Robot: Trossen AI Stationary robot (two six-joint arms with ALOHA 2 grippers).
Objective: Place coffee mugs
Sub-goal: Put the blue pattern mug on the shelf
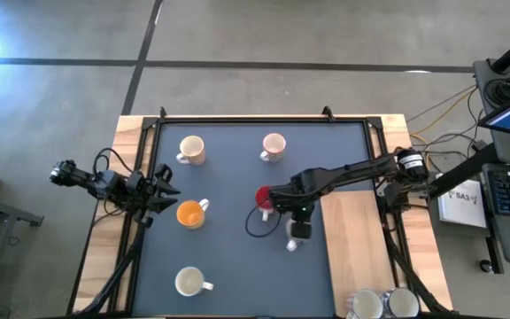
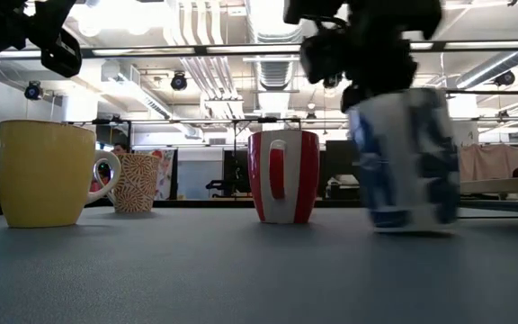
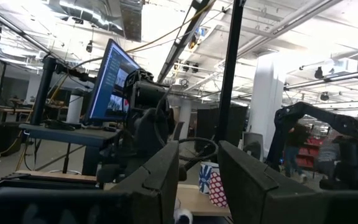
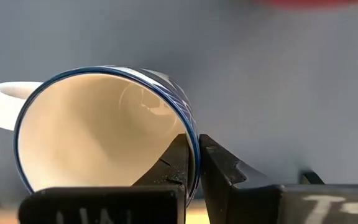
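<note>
My right gripper is over the middle of the dark mat, shut on a white mug with blue pattern. A red mug stands just beyond it toward the far edge. On the mat also stand an orange mug, a cream patterned mug, a pale pink mug and a white mug. My left gripper waits open at the mat's left edge, beside the orange mug. Two more mugs sit at the near right corner. My right gripper holds the blue-patterned mug by its rim, on the side away from the handle. One finger is inside the mug and one outside. The fingers come from above, pointing down. The mug hangs slightly tilted, its base at or just above the mat.
A black cable loops in the air from the right arm, beside its gripper. A bare wooden board lies right of the mat. A black frame runs along the mat's far edge. Open mat lies between the white mug and the held mug.
</note>
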